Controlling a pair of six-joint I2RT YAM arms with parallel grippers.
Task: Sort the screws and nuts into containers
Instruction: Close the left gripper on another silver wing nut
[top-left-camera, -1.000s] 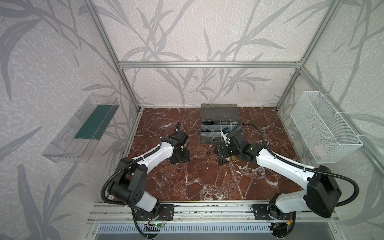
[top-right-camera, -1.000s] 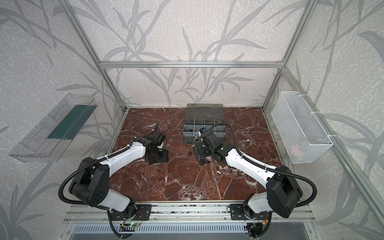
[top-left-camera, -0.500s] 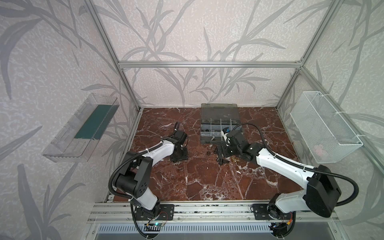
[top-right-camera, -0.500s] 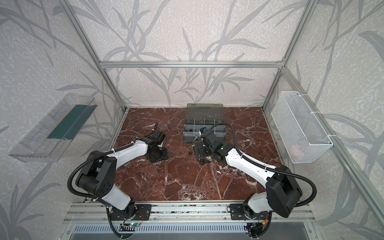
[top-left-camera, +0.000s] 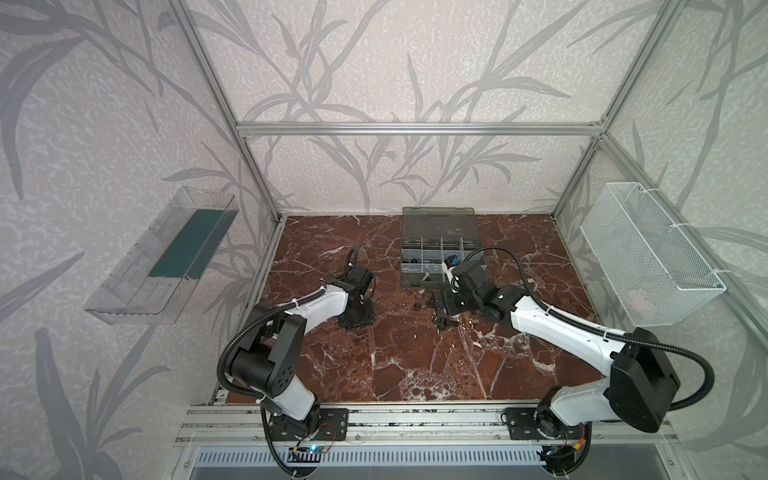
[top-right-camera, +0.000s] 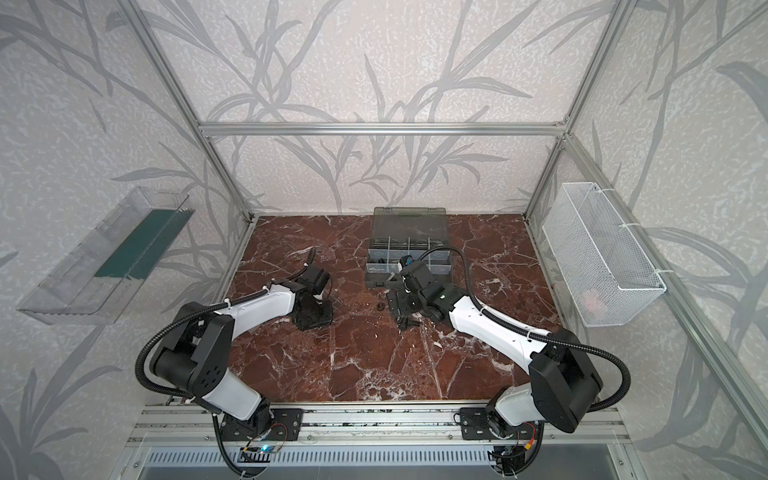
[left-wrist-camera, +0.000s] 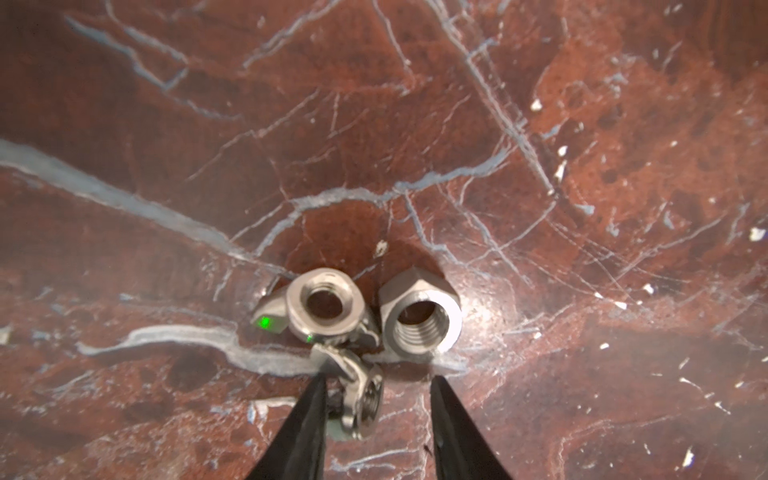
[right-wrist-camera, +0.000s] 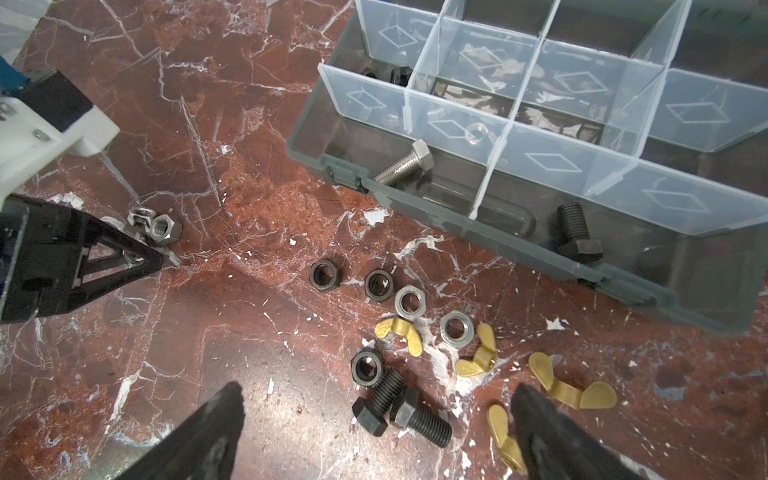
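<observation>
Left gripper (left-wrist-camera: 376, 378), narrower than a second ago, straddles a silver wing nut (left-wrist-camera: 357, 405) on the red marble worktop (left-wrist-camera: 540, 124). One finger touches it, nothing is lifted, and a grasp seems imminent. Right gripper (right-wrist-camera: 376, 388) hangs wide over two black hex bolts (right-wrist-camera: 401, 405), beside the dark grey compartmented organiser case (right-wrist-camera: 519, 249). No legible writing: the clear dividers (right-wrist-camera: 490, 183) bear only embossed diamonds.

Left tool (left-wrist-camera: 376, 378) low, jaws narrowly apart, right tool (right-wrist-camera: 376, 388) spread wide
</observation>
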